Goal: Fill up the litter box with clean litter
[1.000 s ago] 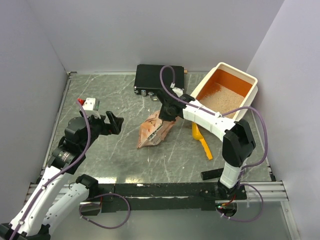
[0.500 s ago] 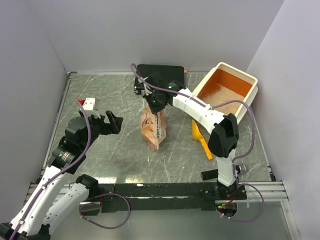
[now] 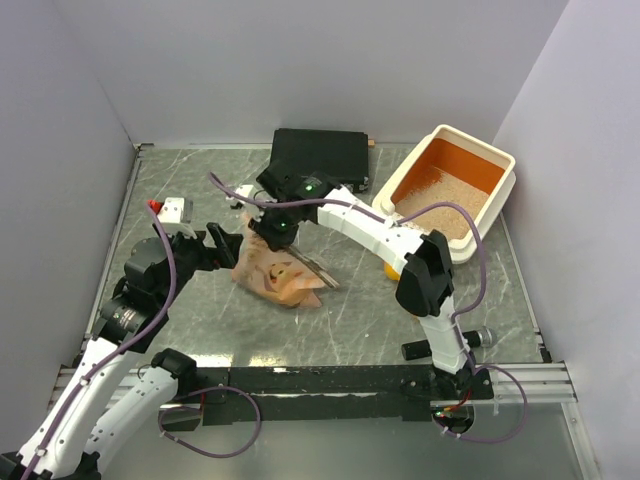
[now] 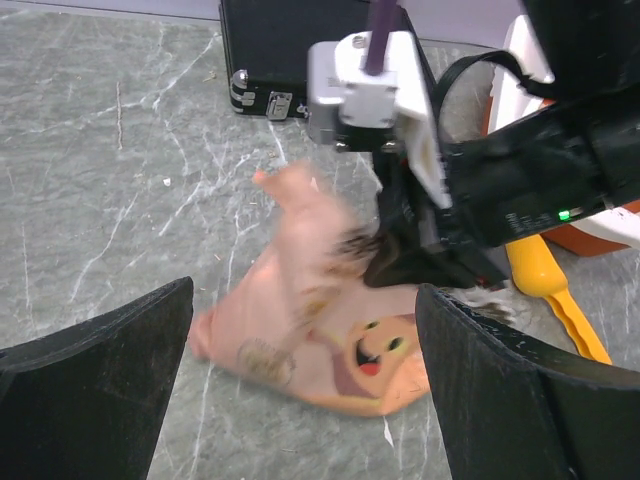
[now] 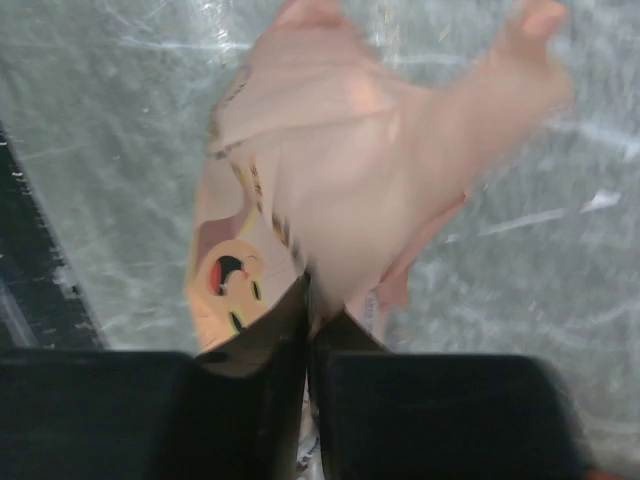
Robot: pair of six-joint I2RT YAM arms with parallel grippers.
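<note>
We find the clean litter (image 3: 438,198) inside the litter box (image 3: 497,207), covering its nearer part. Left of the litter box, the right gripper (image 3: 268,232) pinches the top of the paper bag (image 3: 278,278) between nearly closed jaws. Farther left, the left gripper (image 3: 220,245) stands with jaws spread wide, holding nothing.

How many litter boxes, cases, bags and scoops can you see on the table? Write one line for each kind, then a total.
Cream-white rectangular litter box with orange inside: 1
Flat black case: 1
Crumpled orange-brown paper bag: 1
Yellow-orange plastic scoop: 1
Total: 4
</note>
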